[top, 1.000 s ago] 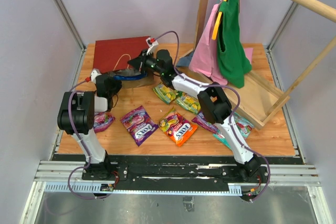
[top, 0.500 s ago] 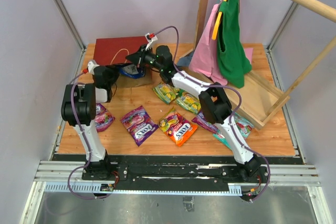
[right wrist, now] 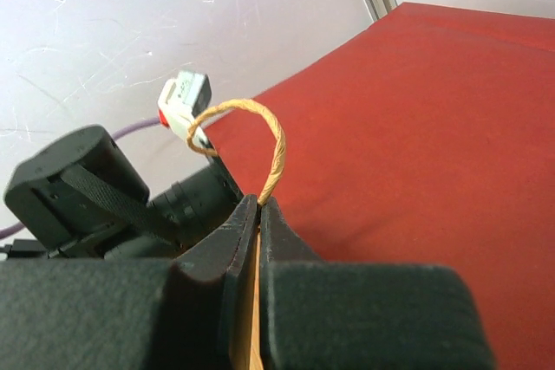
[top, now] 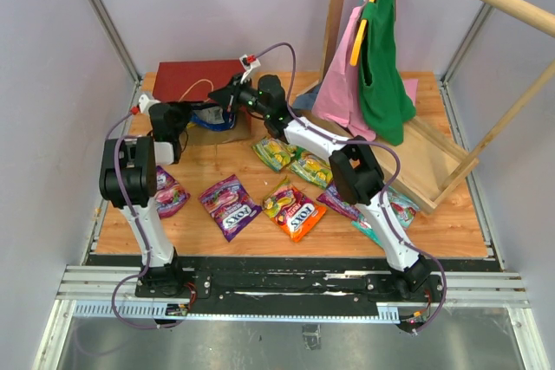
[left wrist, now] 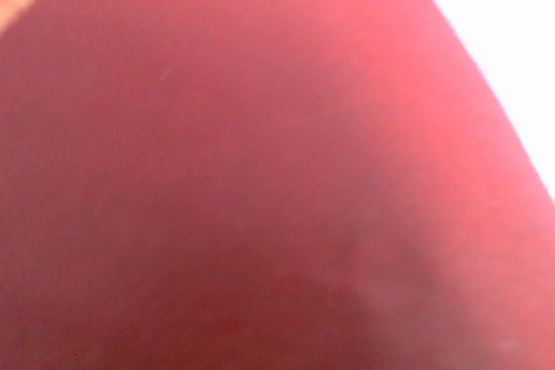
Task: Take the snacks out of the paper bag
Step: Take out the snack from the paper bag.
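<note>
The dark red paper bag [top: 192, 84] lies on its side at the back left; its red face fills the left wrist view [left wrist: 260, 171]. My right gripper [top: 229, 98] is shut on the bag's rim at the twine handle [right wrist: 276, 149], at the bag's mouth. My left gripper [top: 166, 117] is at the left of the mouth, pressed close to the bag; its jaws are hidden. A blue packet [top: 211, 116] sits in the mouth. Loose snacks lie on the table: a purple packet [top: 230, 205], an orange packet [top: 299, 217] and a green packet [top: 273, 153].
A pale wooden frame [top: 434, 162] stands at the back right, with a green garment [top: 381, 67] and a pink garment [top: 342, 84] hanging from it. More packets lie at the left [top: 169, 197] and right [top: 395, 205]. Walls close in at the left and back.
My left gripper has moved back and left, up against the bag's side. My right gripper has risen slightly with the bag's rim. The packets on the table have not moved.
</note>
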